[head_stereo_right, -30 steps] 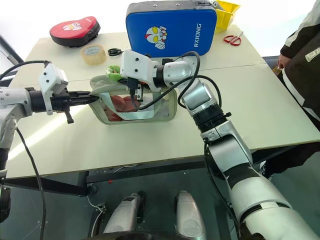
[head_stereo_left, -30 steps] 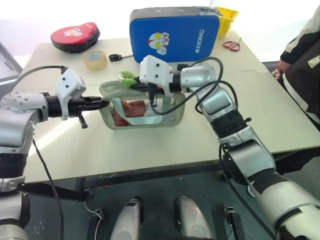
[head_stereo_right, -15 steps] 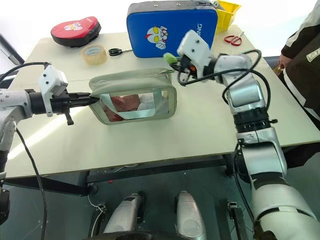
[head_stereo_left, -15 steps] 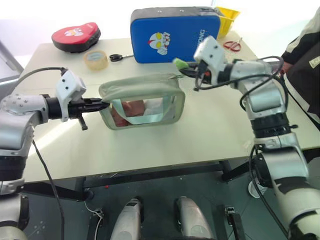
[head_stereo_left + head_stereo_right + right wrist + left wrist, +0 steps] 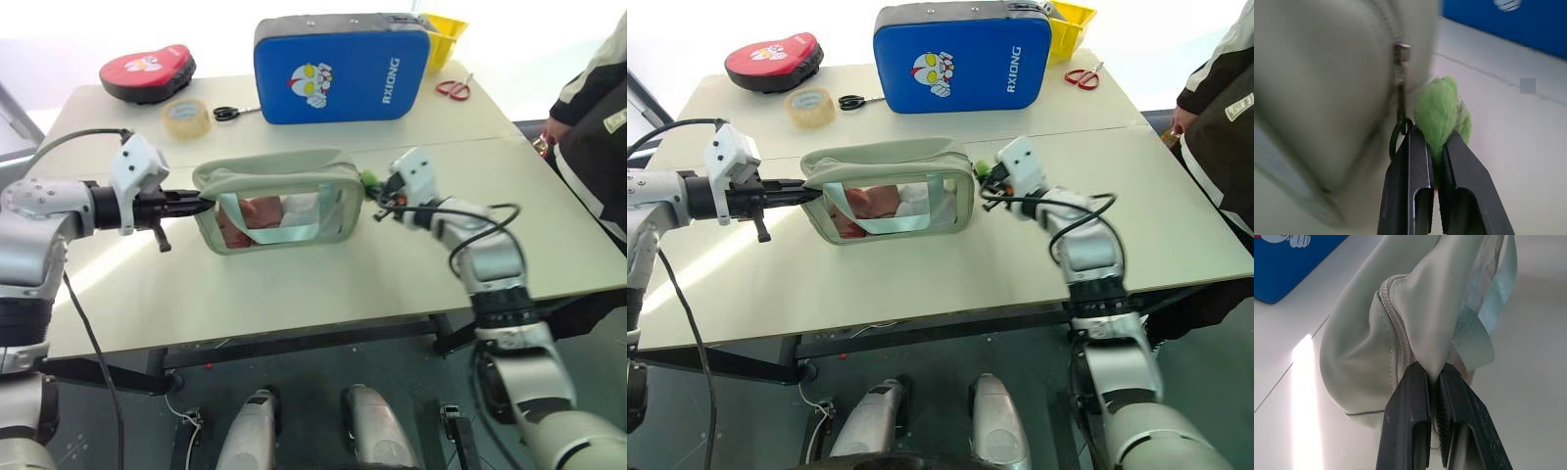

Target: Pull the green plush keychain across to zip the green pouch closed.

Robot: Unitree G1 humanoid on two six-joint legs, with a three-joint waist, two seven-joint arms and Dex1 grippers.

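- Pale surface (image 5: 294, 284) carried the green pouch (image 5: 279, 204), which stood between both arms.
- Right claw (image 5: 1433, 147) was clamped on the green plush keychain (image 5: 1442, 115) at the pouch's right end; left claw (image 5: 1432, 382) was pinched shut on the fabric at its left end.
- To finish well, I judged the right pull should run along the zipper line while the left anchored.
- Right wrist view showed the zipper pull (image 5: 1400, 54) and ring; head views could not resolve them.
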